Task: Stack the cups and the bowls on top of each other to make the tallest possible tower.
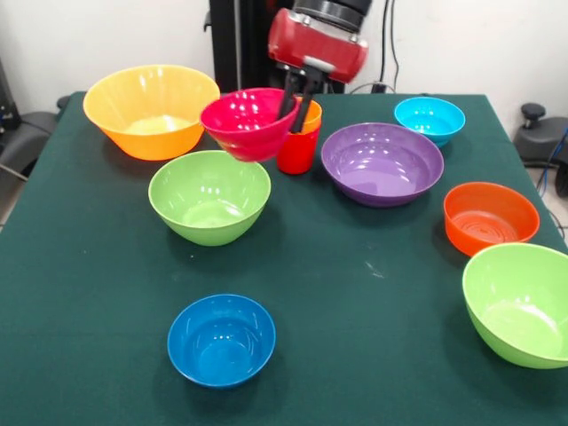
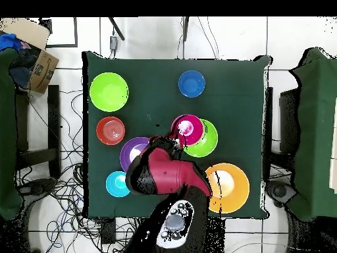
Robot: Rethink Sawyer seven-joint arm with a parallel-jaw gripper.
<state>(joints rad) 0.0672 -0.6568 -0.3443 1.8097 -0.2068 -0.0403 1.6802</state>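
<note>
Showing a dark green table (image 1: 355,302), bowls in yellow-orange (image 1: 151,111), pink (image 1: 248,122), lime green (image 1: 209,196) (image 1: 521,303), purple (image 1: 382,163), light blue (image 1: 429,119), orange (image 1: 491,217) and dark blue (image 1: 221,340), a red cup (image 1: 296,153) nesting an orange one (image 1: 311,116), a red-and-black arm (image 1: 318,40).

The green-clothed counter (image 1: 355,302) is seen from its near edge in the front view, at a downward slant and close enough that its near corners are cut off. In the overhead view it is seen from straight above and farther back, with tiled floor (image 2: 289,39) around it. Most of the counter top is shared by both views.
</note>
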